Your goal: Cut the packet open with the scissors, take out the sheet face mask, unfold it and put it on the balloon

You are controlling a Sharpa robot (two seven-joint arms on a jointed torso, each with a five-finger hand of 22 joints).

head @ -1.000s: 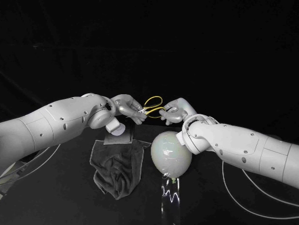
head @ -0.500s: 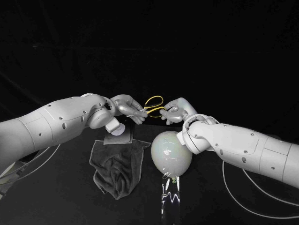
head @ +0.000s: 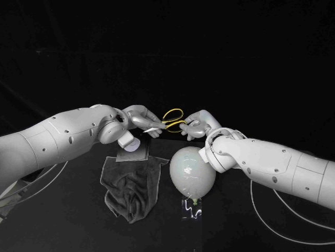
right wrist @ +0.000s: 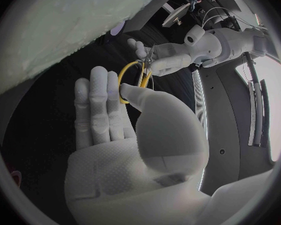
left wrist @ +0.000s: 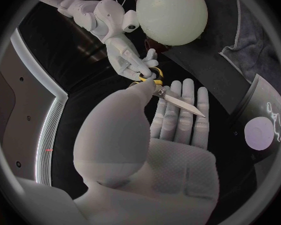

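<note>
The scissors (head: 172, 119) are held in the air between the two hands, above the far part of the black table (head: 76, 226).

**Left hand** (head: 143, 121): it grips the blade end. In the left wrist view the thumb presses on the scissors (left wrist: 168, 96) at the pivot, and the blades lie across the outstretched fingers (left wrist: 178, 115).

**Right hand** (head: 196, 125): it holds the handle end. In the right wrist view the thumb passes through one yellow loop of the scissors (right wrist: 137, 77), and the other fingers (right wrist: 97, 105) lie straight beside the loop. The blades are together. The two hands are near each other and are joined only by the scissors.

**Packet** (head: 133, 154): it lies flat on the table below the left wrist, at the far edge of the grey cloth (head: 129, 189). Neither hand touches it. The left wrist view shows the packet (left wrist: 262, 130) as a dark, glossy rectangle with a pale round patch on it. The frames do not show whether it has been cut.

**Balloon** (head: 191, 172): pale and egg-shaped, it sits just beside the cloth and close under the right forearm, with its knotted end toward the robot. Nothing covers it.
</note>
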